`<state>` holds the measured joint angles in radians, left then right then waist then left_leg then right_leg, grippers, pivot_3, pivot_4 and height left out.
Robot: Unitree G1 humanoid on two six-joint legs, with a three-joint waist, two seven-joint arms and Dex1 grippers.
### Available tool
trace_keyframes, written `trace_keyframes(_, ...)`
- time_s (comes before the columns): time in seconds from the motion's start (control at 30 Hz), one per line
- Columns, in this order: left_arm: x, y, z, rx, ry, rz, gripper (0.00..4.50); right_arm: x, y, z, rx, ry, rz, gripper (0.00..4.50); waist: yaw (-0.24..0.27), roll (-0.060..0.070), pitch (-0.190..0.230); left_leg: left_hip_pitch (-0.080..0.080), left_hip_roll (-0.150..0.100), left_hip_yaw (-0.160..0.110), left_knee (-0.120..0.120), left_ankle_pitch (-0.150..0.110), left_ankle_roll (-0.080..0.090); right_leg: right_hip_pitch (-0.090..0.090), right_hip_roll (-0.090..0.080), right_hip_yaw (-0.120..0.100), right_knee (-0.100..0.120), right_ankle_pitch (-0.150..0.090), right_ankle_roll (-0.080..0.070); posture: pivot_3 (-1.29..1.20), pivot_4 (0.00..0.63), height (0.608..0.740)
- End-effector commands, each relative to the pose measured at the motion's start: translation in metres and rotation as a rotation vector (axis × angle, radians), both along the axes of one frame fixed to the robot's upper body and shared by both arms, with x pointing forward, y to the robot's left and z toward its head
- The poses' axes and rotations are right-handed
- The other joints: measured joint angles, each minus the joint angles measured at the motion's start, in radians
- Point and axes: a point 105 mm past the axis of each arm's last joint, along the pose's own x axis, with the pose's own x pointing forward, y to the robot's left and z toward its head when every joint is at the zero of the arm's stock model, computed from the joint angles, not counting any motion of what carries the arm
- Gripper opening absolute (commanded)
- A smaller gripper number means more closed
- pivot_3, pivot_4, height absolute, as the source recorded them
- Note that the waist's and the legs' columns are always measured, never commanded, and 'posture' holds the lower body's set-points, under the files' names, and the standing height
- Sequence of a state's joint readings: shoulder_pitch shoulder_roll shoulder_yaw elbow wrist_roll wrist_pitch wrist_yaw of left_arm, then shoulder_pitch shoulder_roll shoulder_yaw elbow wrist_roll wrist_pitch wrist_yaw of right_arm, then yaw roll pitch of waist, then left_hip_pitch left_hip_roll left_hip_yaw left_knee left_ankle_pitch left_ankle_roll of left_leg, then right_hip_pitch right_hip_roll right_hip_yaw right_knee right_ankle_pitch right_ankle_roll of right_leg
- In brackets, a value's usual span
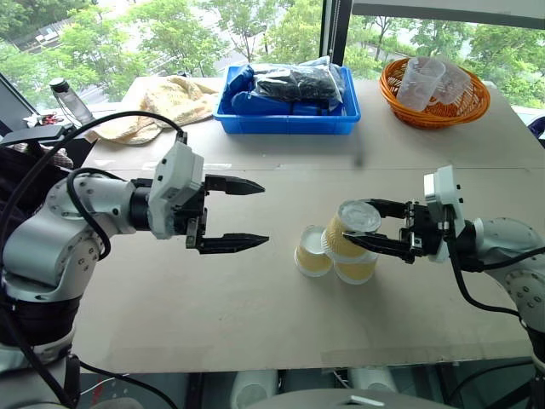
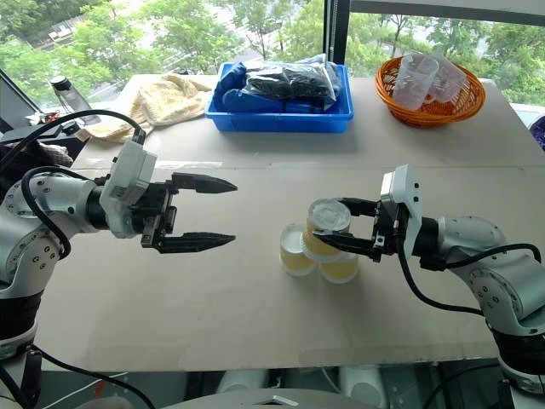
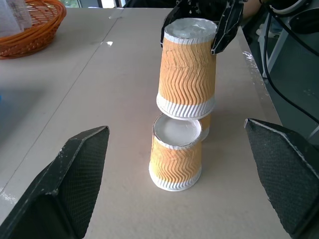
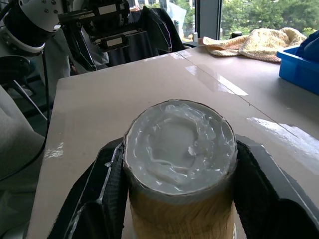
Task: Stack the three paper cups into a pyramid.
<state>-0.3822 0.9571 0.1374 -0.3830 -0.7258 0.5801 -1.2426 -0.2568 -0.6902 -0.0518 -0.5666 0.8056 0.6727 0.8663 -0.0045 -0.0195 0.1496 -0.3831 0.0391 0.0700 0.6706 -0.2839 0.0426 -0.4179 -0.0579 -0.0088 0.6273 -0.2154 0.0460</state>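
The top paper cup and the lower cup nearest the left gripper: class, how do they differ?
The top paper cup sits raised on the two below, while the lower cup stands on the table. The right gripper has its jaws either side of the top paper cup; nothing touches the lower cup's sides. Both are upside down, ribbed yellow-tan with white rims.

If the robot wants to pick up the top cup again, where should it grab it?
Probably around the ribbed side of the top cup, near its upper end, coming level from the robot's right, as the right gripper sits now. The cup stands upside down on two base cups, so a gentle sideways pinch up high stays away from them.
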Motion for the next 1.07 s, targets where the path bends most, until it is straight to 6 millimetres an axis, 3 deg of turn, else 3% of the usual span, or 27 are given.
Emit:
trace_keyframes(0.03,-0.002,-0.003,0.006,0.008,-0.044,-0.02,4.5,-0.002,-0.001,0.006,0.025,-0.009,0.014,4.29,0.0,0.0,0.0,0.0,0.0,0.0,0.0,0.0,0.0,0.0,0.0,0.0,0.0,0.0,0.0,0.0,0.15,0.733)
trace_keyframes(0.07,-0.003,-0.003,0.006,0.007,-0.044,-0.021,4.5,-0.002,-0.002,0.007,0.027,-0.009,0.013,4.47,0.0,0.0,0.0,0.0,0.0,0.0,0.0,0.0,0.0,0.0,0.0,0.0,0.0,0.0,0.0,0.0,0.15,0.733)
trace_keyframes(0.23,-0.004,-0.002,0.005,0.007,-0.04,-0.021,4.5,-0.002,-0.01,0.01,0.03,-0.018,-0.006,4.47,0.0,0.0,0.0,0.0,0.0,0.0,0.0,0.0,0.0,0.0,0.0,0.0,0.0,0.0,0.0,0.0,0.15,0.733)
trace_keyframes(0.37,-0.007,0.002,0.012,-0.082,-0.008,-0.007,4.5,-0.011,-0.026,0.029,0.129,0.025,-0.015,4.47,0.003,0.0,0.0,0.0,0.0,-0.001,0.0,0.0,0.0,0.0,0.0,0.0,0.0,0.0,0.0,0.0,0.15,0.733)
trace_keyframes(0.53,-0.009,0.019,0.002,-0.142,0.078,0.074,4.5,-0.02,-0.06,0.037,0.178,-0.006,-0.123,4.47,0.006,0.0,0.0,0.0,0.0,-0.003,0.0,0.0,0.0,0.0,0.0,0.0,0.0,0.0,0.0,0.0,0.15,0.733)
trace_keyframes(0.67,-0.012,0.029,-0.034,-0.122,0.129,0.192,4.5,-0.031,-0.095,0.001,0.106,0.05,-0.245,4.47,0.017,0.0,0.0,0.001,0.0,-0.003,-0.001,0.0,0.0,0.001,0.0,0.0,-0.001,0.0,0.0,0.0,0.15,0.733)
trace_keyframes(0.8,0.004,0.03,-0.084,-0.146,0.121,0.433,4.5,-0.021,-0.124,-0.049,0.043,0.075,-0.421,4.47,0.018,-0.001,0.0,0.003,0.0,-0.002,0.0,0.0,0.0,0.003,-0.001,0.002,-0.001,-0.002,-0.003,0.0,0.15,0.733)
trace_keyframes(0.9,0.0,0.024,-0.131,-0.163,0.147,0.572,4.5,-0.006,-0.138,-0.092,-0.022,-0.007,-0.507,4.47,0.011,-0.002,-0.002,0.006,-0.001,0.0,0.001,0.0,0.001,0.005,0.0,0.005,-0.001,-0.002,-0.004,0.0,0.15,0.733)
trace_keyframes(1.07,-0.008,0.017,-0.152,-0.161,0.117,0.603,4.5,0.001,-0.141,-0.127,-0.051,0.003,-0.52,4.47,0.01,-0.001,-0.002,0.008,0.0,0.001,0.002,0.0,0.001,0.006,0.002,0.007,0.001,-0.001,-0.006,0.0,0.15,0.733)
